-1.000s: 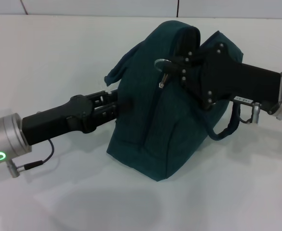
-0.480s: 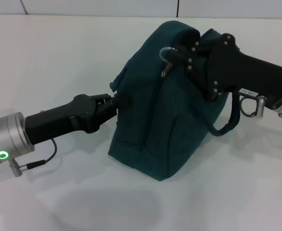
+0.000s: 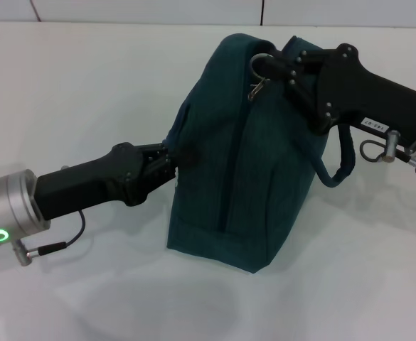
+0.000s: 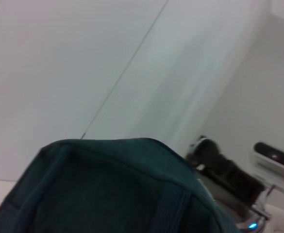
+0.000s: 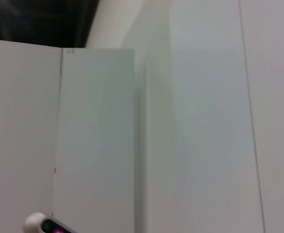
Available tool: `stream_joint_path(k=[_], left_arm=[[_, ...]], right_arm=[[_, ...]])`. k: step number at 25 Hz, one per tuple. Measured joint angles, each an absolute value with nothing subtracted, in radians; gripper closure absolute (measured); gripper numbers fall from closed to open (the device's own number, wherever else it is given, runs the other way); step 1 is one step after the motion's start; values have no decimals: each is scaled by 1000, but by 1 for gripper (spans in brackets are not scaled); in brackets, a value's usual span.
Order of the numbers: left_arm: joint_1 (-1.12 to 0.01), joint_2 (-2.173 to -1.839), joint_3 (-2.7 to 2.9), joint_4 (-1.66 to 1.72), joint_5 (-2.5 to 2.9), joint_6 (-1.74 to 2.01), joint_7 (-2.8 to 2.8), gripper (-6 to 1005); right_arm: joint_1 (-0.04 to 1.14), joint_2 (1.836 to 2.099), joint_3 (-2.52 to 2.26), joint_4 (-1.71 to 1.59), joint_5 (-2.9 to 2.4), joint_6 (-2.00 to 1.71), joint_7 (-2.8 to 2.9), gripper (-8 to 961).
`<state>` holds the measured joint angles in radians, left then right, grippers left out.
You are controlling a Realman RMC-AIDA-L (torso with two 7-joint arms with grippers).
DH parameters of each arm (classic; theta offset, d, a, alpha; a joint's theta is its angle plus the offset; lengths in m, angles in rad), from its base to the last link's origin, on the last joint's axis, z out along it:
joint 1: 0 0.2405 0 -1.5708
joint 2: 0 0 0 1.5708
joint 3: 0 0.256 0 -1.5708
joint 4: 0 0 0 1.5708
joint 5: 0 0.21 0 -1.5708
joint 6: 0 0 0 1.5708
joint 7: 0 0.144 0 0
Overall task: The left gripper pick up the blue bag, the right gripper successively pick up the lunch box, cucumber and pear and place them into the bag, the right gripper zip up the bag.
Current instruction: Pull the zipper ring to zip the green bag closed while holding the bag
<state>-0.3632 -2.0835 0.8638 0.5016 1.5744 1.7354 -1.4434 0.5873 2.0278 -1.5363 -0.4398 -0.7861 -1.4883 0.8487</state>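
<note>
The blue bag (image 3: 243, 163) stands upright on the white table (image 3: 87, 85), and its top edge (image 4: 108, 189) fills the bottom of the left wrist view. My left gripper (image 3: 171, 155) reaches in from the left and is shut on the fabric of the bag's left side. From the right, my right gripper (image 3: 273, 67) comes over the top of the bag, shut on the zipper's metal ring pull (image 3: 259, 62); a small metal clip (image 3: 254, 91) dangles under the ring. The lunch box, the cucumber and the pear are out of view.
One loop handle (image 3: 337, 167) of the bag hangs down its right side under the right arm. The table ends at a white wall (image 3: 193, 11) behind the bag. The right wrist view holds mostly wall panels.
My right gripper has drawn the ring pull to the right along the bag's top and higher. The bag has straightened and shifted a little right. The left gripper followed it slightly.
</note>
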Motion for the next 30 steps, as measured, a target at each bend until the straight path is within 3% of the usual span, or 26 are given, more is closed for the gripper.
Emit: stream_joint_path(k=[30], left_arm=[[-356, -2085, 903, 475, 1580, 1761, -1380, 945]], right_arm=[[619, 2021, -1529, -440, -720, -1327, 974, 947]])
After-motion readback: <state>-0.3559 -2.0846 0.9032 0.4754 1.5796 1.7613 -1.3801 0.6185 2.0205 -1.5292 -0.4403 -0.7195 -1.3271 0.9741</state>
